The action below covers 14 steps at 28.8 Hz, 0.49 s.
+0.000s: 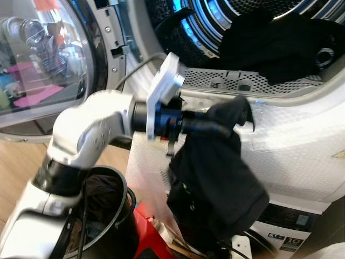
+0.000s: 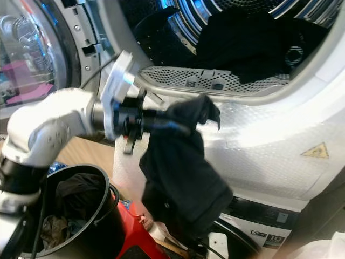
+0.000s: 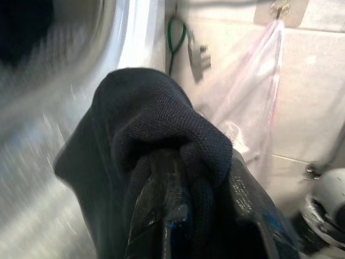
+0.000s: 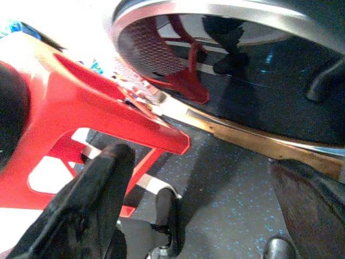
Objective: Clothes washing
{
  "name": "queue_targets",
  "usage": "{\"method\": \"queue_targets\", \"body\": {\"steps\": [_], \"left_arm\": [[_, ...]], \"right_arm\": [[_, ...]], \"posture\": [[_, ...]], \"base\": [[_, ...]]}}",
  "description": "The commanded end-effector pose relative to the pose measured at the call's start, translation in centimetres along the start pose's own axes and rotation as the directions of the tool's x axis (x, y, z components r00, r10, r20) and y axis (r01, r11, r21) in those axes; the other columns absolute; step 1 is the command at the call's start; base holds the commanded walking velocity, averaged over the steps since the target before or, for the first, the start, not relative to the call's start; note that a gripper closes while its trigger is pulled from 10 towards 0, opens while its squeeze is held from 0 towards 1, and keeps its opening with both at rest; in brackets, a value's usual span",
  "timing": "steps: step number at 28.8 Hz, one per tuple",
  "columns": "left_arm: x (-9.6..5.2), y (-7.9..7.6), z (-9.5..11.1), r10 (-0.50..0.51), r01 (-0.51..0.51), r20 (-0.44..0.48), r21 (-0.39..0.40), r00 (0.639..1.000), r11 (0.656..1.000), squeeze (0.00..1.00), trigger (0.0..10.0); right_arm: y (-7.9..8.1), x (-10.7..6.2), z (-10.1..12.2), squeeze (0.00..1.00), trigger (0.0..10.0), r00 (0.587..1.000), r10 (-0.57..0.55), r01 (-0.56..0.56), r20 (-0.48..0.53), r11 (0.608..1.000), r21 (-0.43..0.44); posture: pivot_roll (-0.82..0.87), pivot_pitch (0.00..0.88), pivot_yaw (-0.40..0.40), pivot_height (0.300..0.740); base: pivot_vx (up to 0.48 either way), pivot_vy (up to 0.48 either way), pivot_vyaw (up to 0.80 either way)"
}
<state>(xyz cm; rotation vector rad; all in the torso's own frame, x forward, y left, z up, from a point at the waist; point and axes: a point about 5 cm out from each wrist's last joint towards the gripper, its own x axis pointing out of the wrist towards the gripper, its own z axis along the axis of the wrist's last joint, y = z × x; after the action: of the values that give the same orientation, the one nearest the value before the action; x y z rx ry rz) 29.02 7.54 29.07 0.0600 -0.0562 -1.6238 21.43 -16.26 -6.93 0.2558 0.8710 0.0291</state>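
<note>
The left gripper (image 1: 215, 127) has its fingers (image 3: 161, 216) clamped on a black garment (image 1: 213, 183), which drapes over them and hangs below, in front of the washing machine's (image 1: 302, 145) white front panel. More dark clothes (image 1: 280, 43) lie inside the drum. A black bucket (image 2: 102, 226) stands below the arm.

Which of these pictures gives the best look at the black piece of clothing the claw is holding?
The left eye view: the whole black garment hangs from the left claw before the drum opening. The right eye view shows much the same. The left wrist view shows just the bunched fabric around the fingers.
</note>
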Motion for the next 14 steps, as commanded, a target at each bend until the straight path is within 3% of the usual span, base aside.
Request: {"method": "queue_targets", "body": {"steps": [1,2,5,9,10,13,14], "left_arm": [[-0.8,-0.4,-0.1,0.037,-0.037,0.004,0.0,0.999,0.999,0.0,0.0],[-2.1,-0.9,-1.7,0.101,-0.101,-0.003,-0.055,0.995,0.993,0.0,0.0],[-3.2,-1.3,-2.8,0.158,-0.16,-0.023,-0.086,0.987,0.983,0.0,0.0],[-3.9,-1.8,-4.1,0.208,-0.211,-0.04,-0.118,0.977,0.97,0.0,0.0],[-3.9,-2.1,-4.8,0.231,-0.234,-0.038,-0.146,0.972,0.961,0.0,0.0],[-3.7,-2.3,-5.3,0.241,-0.243,-0.034,-0.166,0.97,0.956,0.0,0.0],[-3.6,-2.3,-5.6,0.244,-0.247,-0.037,-0.171,0.969,0.954,0.0,0.0]], "right_arm": [[0.0,0.0,0.0,0.0,10.0,1.0,0.0,0.0,0.015,1.0,0.019],[-0.6,-0.3,-0.3,0.0,10.0,1.0,0.001,-0.001,0.022,1.0,0.016],[-1.1,-0.5,-0.4,0.0,10.0,1.0,0.01,-0.01,0.024,1.0,-0.005],[-1.6,-0.7,-0.5,0.0,10.0,0.998,0.061,-0.06,0.019,0.996,-0.063],[-1.8,-1.0,-0.4,0.0,10.0,0.989,0.149,-0.148,0.004,0.982,-0.121],[-2.4,-1.4,-0.4,0.0,10.0,0.976,0.215,-0.215,-0.024,0.957,-0.196],[-3.0,-1.7,-0.4,0.49,10.0,0.969,0.242,-0.245,-0.042,0.941,-0.232]], "posture": [[0.04,0.0,0.195,0.74],[0.04,0.0,0.192,0.74],[0.05,0.0,0.186,0.74],[0.04,0.0,0.185,0.74],[0.03,0.0,0.185,0.74],[0.01,0.0,0.183,0.74],[0.0,0.0,0.185,0.74]], "base": [[0.0,0.0,0.0],[0.0,0.0,0.0],[0.0,0.0,0.0],[0.0,0.0,0.0],[0.0,0.0,0.0],[0.0,0.0,0.0],[0.0,0.0,0.0]]}}
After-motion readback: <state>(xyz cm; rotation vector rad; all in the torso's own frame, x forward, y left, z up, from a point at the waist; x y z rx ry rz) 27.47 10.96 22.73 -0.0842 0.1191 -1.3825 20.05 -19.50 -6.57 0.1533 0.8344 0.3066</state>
